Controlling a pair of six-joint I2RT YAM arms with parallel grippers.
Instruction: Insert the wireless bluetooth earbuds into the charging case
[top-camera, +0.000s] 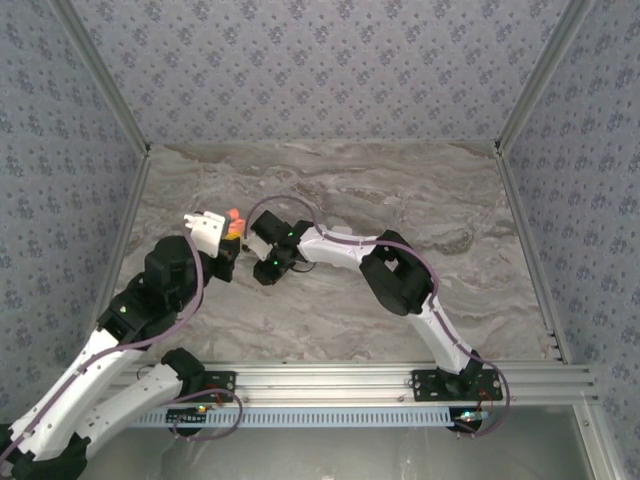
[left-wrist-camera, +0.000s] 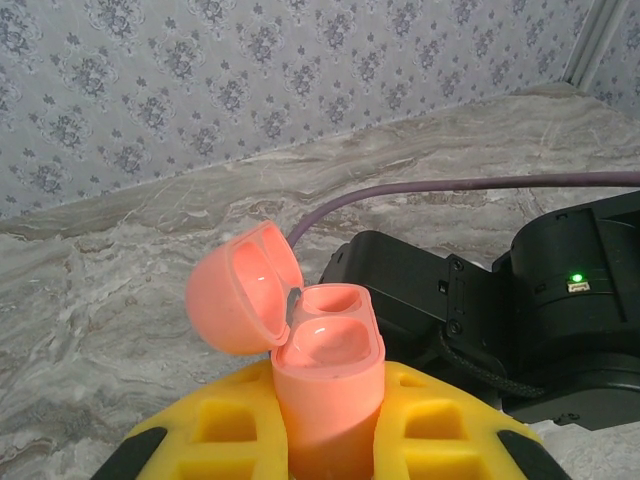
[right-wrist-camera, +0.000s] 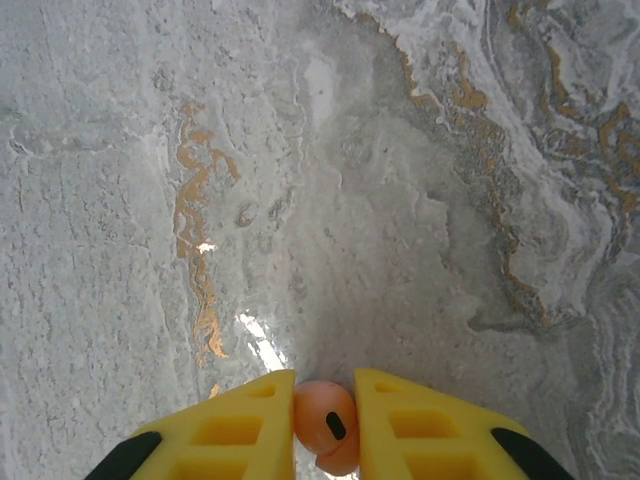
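Charging case (left-wrist-camera: 325, 375): coral, rounded, gripped upright by its lower body between the yellow fingers (left-wrist-camera: 225, 425) of the left gripper (left-wrist-camera: 330, 425), which is clamped tight on it. The case is held clear of the marble table (left-wrist-camera: 90, 300).

Lid (left-wrist-camera: 243, 290): swung open on its hinge and tipped back to the left in the left wrist view, its inner face in view.

Wells (left-wrist-camera: 322, 340): two rounded recesses are seen in the case top, one behind the other. Both show a glossy coral interior and appear empty.

Earbud (right-wrist-camera: 326, 425): one coral piece with a small dark oval mark on its face is pinched between the yellow fingers (right-wrist-camera: 235, 435) of the right gripper (right-wrist-camera: 325, 395). The jaws are closed onto it from both sides. Below it lies bare table (right-wrist-camera: 400, 200); whether the earbud touches the surface cannot be told.

Top view: the case (top-camera: 234, 216) is seen at the left gripper (top-camera: 232, 230), left of centre. The right gripper (top-camera: 268, 268) is just beside it, to its right and slightly nearer the bases, pointing down. The earbud is too small to make out there.
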